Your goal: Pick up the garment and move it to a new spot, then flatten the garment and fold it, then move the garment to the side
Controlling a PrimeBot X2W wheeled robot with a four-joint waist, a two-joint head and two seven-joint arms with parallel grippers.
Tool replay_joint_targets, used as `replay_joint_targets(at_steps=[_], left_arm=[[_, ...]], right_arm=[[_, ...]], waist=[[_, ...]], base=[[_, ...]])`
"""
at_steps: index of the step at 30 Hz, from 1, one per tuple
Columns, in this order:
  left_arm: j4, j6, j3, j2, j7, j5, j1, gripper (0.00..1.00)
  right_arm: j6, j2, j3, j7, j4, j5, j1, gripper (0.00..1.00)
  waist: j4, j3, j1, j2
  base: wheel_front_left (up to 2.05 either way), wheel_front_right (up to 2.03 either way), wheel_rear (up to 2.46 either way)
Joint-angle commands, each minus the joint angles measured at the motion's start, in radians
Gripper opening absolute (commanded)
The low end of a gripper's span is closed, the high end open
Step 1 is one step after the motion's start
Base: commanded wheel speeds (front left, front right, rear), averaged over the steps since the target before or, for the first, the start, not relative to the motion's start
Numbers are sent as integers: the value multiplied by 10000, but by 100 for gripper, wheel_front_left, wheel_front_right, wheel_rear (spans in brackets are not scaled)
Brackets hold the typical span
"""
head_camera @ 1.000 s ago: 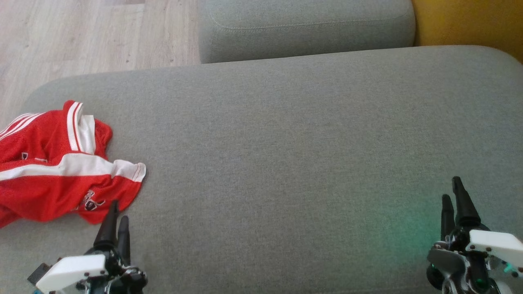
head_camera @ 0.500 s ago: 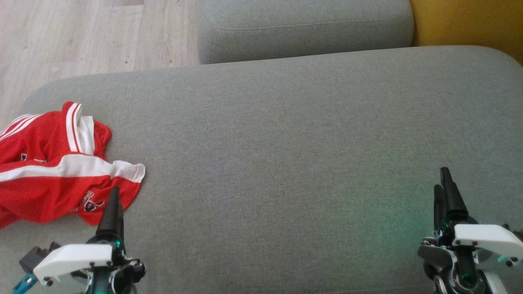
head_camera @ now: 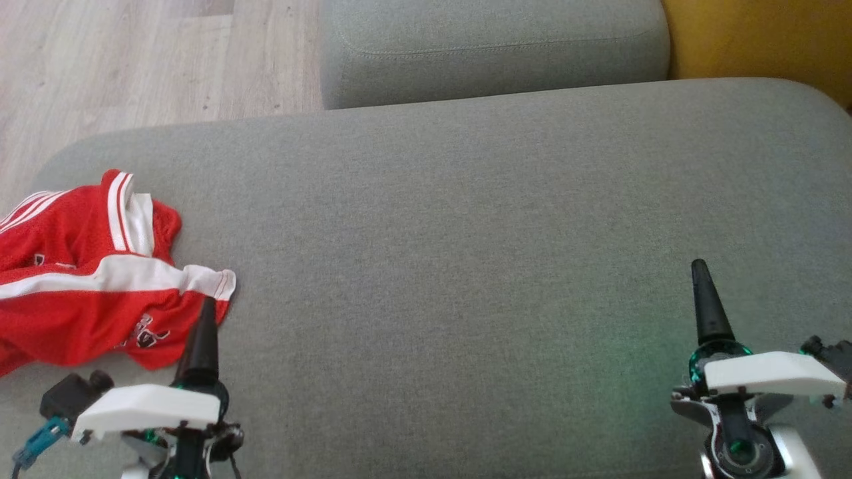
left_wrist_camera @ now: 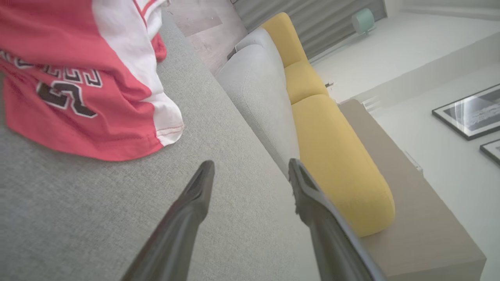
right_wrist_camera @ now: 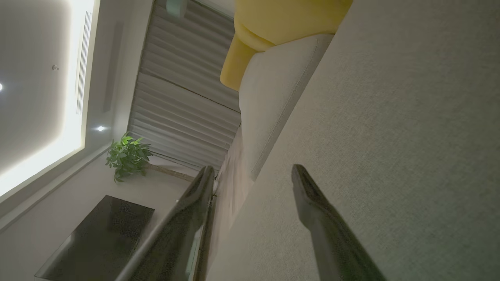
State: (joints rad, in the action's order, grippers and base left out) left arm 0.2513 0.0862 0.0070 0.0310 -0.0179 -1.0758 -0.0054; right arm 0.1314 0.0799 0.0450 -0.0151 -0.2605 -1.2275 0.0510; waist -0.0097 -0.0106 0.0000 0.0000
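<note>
Currently we are beginning pick-up: jersey (head_camera: 86,293) crumpled on sofa (head_camera: 466,233); left gripper (left_wrist_camera: 252,164) and right gripper (right_wrist_camera: 252,169) both gaping wide, empty. Next, the left gripper needs reaching onto the near hem.

Left wrist view — the red garment (left_wrist_camera: 97,132) bears one legible character: a black digit "2" (left_wrist_camera: 64,99) with a white outline, printed on the red panel beside the white stripe. Directly above the digit runs a row of white-outlined block letters (left_wrist_camera: 84,76), creased and cut short by a fold; they cannot be read with certainty. Head view — the print (head_camera: 143,329) shows as dark, white-edged fragments near the garment's lower edge, too small and crumpled to read, as is a small dark mark (head_camera: 38,256) higher up.
</note>
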Motion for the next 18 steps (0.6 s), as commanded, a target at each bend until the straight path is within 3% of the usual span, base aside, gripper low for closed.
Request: replay_joint_targets(at_steps=[1,18], left_arm=[[-398,-106,3,196,-135,494,-436,100],[-386,-593,-198,292,-602,2646,-558,100]], right_arm=[[-3,251,158,-143,386,424,508,100],[-4,129,129,-614,203,3159,660,100]], waist=[[-6,-5,0,0],[-43,-48,0,0]], base=[[0,0,0],[0,0,0]])
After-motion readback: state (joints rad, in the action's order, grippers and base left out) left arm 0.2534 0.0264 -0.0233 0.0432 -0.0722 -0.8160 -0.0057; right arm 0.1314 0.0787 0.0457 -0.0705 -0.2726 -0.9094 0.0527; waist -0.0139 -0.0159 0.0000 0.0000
